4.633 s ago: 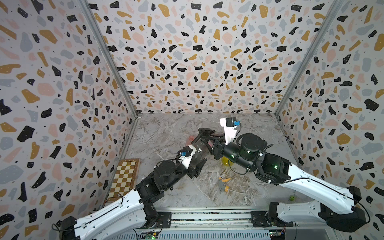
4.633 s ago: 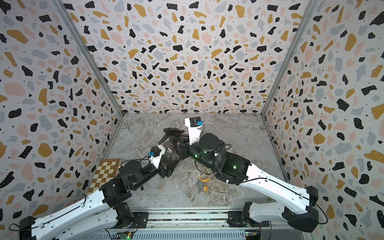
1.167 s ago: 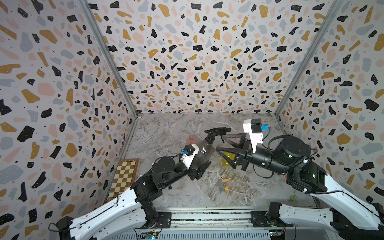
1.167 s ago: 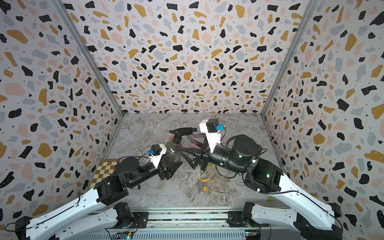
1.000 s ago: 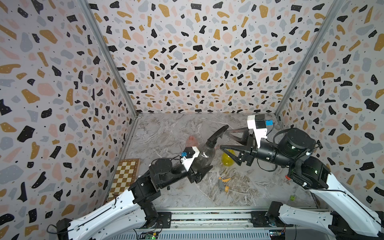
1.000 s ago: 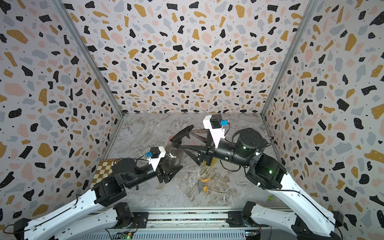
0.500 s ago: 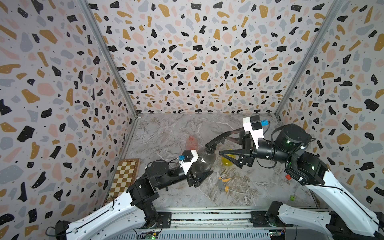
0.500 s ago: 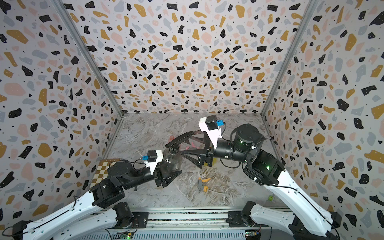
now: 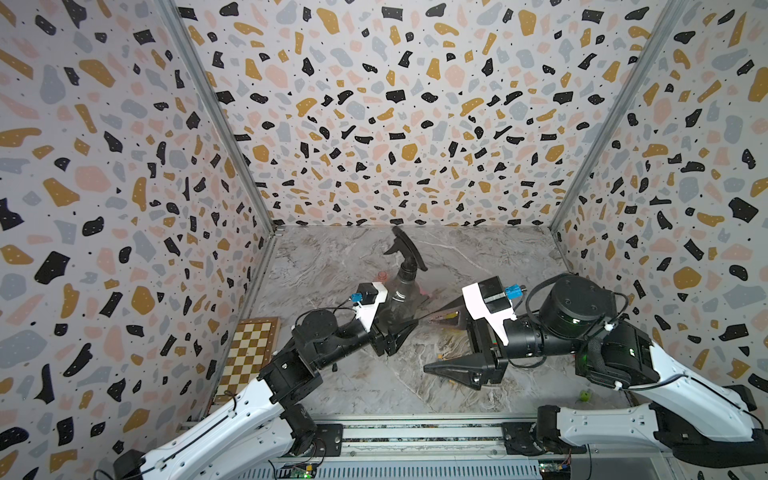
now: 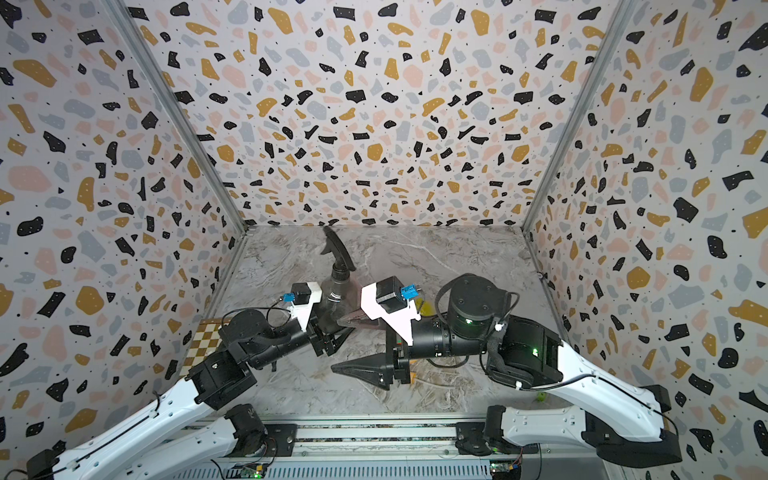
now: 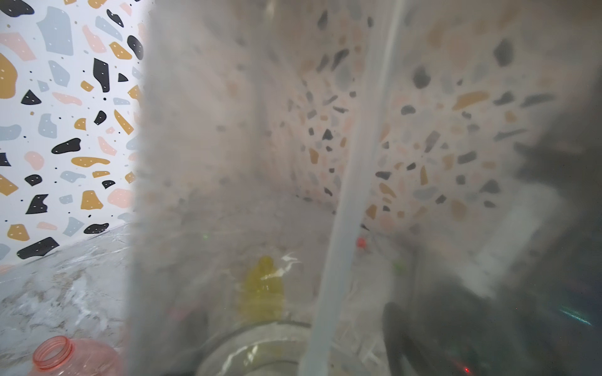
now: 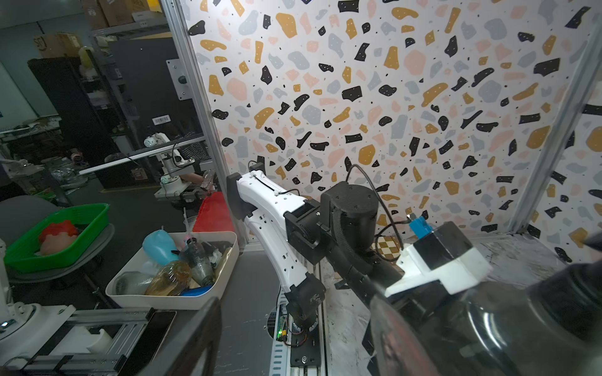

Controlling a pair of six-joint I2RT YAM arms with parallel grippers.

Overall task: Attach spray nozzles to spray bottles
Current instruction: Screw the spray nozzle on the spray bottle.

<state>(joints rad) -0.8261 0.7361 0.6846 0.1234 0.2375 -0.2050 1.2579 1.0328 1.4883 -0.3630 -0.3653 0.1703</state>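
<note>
Top views: grey bottle clamped, black nozzle on its neck

In both top views the left gripper [image 9: 398, 332] is clamped on the lower body of the smoky grey bottle [image 9: 400, 301], which stands roughly upright. The black nozzle [image 9: 405, 249] sits on its neck, leaning toward the back wall. The right gripper [image 9: 446, 338] hovers just beside the bottle, jaws spread wide with nothing between them. In the left wrist view a pale tube [image 11: 345, 195] runs down inside the bottle. An open-necked pink bottle [image 11: 65, 355] sits nearby on the marble table [image 11: 49, 286], and the yellow bottle [image 11: 264, 286] shows blurred through the grey wall.
</note>
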